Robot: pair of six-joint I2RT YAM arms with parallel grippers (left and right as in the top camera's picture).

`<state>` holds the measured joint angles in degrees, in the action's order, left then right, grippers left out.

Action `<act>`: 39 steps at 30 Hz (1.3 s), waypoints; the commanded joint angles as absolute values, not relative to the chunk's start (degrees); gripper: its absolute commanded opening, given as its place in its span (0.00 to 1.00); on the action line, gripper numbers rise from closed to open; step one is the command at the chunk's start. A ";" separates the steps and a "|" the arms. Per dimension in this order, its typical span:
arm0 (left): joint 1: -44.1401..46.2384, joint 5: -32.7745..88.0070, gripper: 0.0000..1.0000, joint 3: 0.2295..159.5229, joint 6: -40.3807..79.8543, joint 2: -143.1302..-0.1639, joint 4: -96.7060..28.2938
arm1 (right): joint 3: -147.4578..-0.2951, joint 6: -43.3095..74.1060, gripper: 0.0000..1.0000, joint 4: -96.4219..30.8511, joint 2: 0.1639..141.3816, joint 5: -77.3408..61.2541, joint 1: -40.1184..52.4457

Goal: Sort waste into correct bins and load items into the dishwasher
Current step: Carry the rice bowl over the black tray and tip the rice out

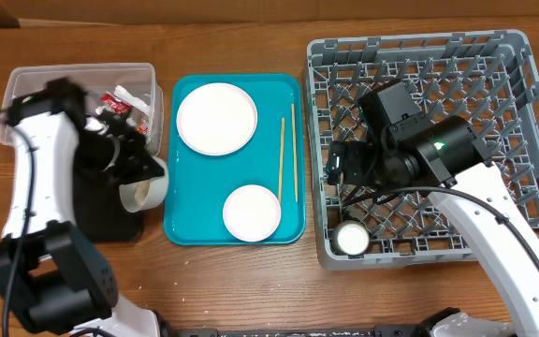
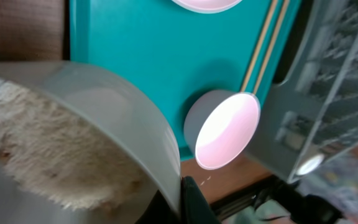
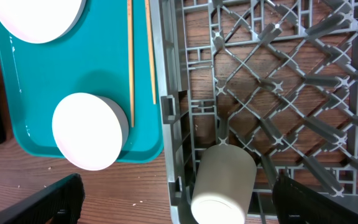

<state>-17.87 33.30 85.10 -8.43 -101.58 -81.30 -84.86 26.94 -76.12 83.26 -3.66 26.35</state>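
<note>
My left gripper (image 1: 131, 168) is shut on the rim of a grey-white bowl (image 1: 145, 190), held tilted over the black tray (image 1: 96, 220). In the left wrist view the bowl (image 2: 114, 112) holds beige rice grains (image 2: 48, 149), with my finger (image 2: 188, 199) on its rim. The clear tub (image 1: 26, 89) holds a red-and-white wrapper (image 1: 118, 101). My right gripper (image 1: 344, 168) is wide open (image 3: 176, 190) over the grey dish rack (image 1: 522, 122), above a small white cup (image 3: 222, 183) standing in its front left corner (image 1: 352, 238).
The teal tray (image 1: 190, 225) holds a white plate (image 1: 216, 117), an upright white bowl (image 1: 251, 212) and two chopsticks (image 1: 288, 154). A few grains lie on the wooden table in front of the tray (image 3: 135, 202).
</note>
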 commanded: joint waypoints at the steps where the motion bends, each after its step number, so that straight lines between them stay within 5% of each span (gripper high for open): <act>1: -24.16 46.87 0.04 80.18 -17.74 -100.86 -78.63 | -85.56 26.57 0.98 -76.05 83.20 -3.75 26.39; 15: -48.53 64.95 0.04 69.21 -17.80 -100.97 -65.32 | -85.56 26.57 0.97 -76.79 83.20 -3.77 26.39; 32: -51.03 90.43 0.04 69.21 -11.05 -100.97 -66.19 | -85.56 26.57 0.98 -76.86 83.18 -4.16 26.39; 39: -51.09 90.67 0.04 69.21 -6.59 -100.97 -67.37 | -85.56 26.57 0.98 -76.88 83.20 -4.16 26.39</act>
